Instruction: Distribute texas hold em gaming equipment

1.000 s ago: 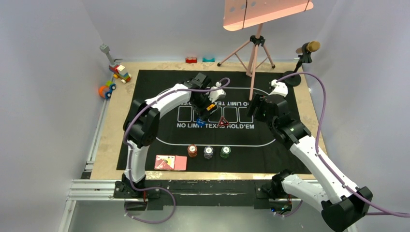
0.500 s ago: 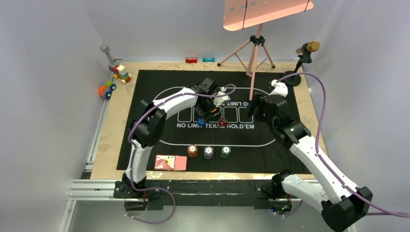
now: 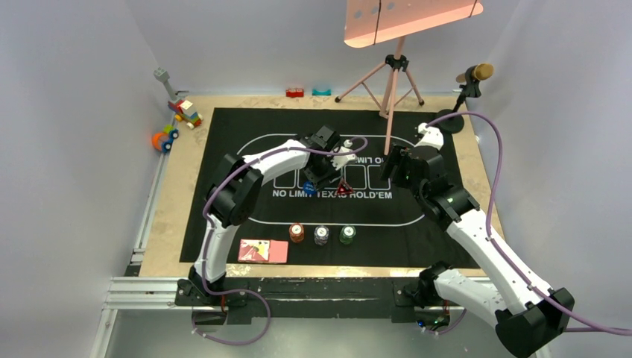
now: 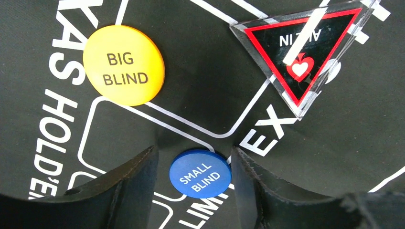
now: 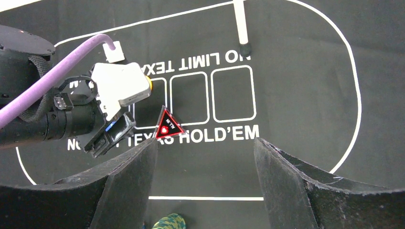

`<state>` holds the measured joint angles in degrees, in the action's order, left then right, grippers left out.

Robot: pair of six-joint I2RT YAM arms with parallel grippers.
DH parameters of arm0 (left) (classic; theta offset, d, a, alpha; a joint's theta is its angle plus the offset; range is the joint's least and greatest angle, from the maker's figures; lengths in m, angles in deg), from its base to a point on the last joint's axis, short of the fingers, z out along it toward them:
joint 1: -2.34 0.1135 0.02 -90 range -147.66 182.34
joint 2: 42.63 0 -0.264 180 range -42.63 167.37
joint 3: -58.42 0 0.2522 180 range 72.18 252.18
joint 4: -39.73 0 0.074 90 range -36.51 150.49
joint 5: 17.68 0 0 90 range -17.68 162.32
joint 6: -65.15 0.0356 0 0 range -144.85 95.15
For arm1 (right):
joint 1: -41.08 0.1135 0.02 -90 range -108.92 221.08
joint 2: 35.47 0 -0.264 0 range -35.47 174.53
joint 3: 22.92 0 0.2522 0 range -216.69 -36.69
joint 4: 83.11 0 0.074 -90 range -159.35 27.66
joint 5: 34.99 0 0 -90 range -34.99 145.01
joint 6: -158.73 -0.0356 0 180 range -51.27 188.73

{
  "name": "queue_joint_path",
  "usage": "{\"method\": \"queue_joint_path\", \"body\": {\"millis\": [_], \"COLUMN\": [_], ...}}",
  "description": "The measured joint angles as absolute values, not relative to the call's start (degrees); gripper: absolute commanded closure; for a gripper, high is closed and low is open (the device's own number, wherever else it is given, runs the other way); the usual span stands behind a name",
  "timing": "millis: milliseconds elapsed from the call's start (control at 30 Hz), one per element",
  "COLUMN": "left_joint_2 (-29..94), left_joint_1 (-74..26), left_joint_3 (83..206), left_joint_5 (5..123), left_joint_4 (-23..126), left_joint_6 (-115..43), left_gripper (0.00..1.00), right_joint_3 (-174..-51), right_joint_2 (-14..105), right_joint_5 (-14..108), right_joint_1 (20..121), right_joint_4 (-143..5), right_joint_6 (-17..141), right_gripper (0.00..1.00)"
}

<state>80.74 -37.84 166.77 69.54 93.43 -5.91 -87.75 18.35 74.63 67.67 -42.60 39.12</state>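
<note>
White walls (image 3: 74, 112) enclose a wooden table (image 3: 171, 224) bearing a black mat (image 3: 447, 239). The left gripper (image 4: 193, 155), narrow but not closed, straddles the blue button (image 4: 200, 174) on the mat; the right gripper (image 5: 205, 148) hovers wide.

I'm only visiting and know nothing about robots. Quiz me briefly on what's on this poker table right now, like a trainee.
1. True or false: the left gripper has a finger on each side of the blue SMALL BLIND button.
2. The orange button reads: A) DEALER B) BIG BLIND C) ANTE
3. How many poker chip stacks stand in a row?
Key: 1 true; 2 B; 3 three.
</note>
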Motion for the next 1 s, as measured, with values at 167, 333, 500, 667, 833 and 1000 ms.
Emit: {"method": "queue_joint_path", "body": {"millis": [167,333,500,667,833,1000], "left_joint_2": [80.78,80.76,80.34,80.23,80.02,79.86], "left_joint_1": [-37.65,-36.93,-35.64,-35.2,-35.16,-35.16], "left_joint_3": [166.77,166.29,165.68,165.63,165.65,165.63], "left_joint_5": [68.86,66.87,65.23,65.4,67.85,71.79], "left_joint_4": [93.43,93.41,93.36,93.69,96.38,99.13], "left_joint_6": [-5.71,-5.8,-6.35,-7.29,-7.05,-4.4], "left_gripper": [0.55,0.58,0.59,0.6,0.61,0.63], "right_joint_3": [-87.75,-87.75,-87.75,-87.78,-87.78,-87.78], "right_joint_2": [18.35,18.35,18.35,18.33,17.35,16.78], "right_joint_5": [74.54,74.52,74.54,74.54,74.54,74.52], "right_joint_1": [67.67,67.67,67.67,67.67,67.67,67.67], "right_joint_4": [-42.6,-42.58,-42.58,-42.58,-42.56,-42.56], "right_joint_6": [39.17,39.17,39.19,39.19,39.21,39.19], "right_gripper": [0.25,0.26,0.26,0.27,0.27,0.27]}}
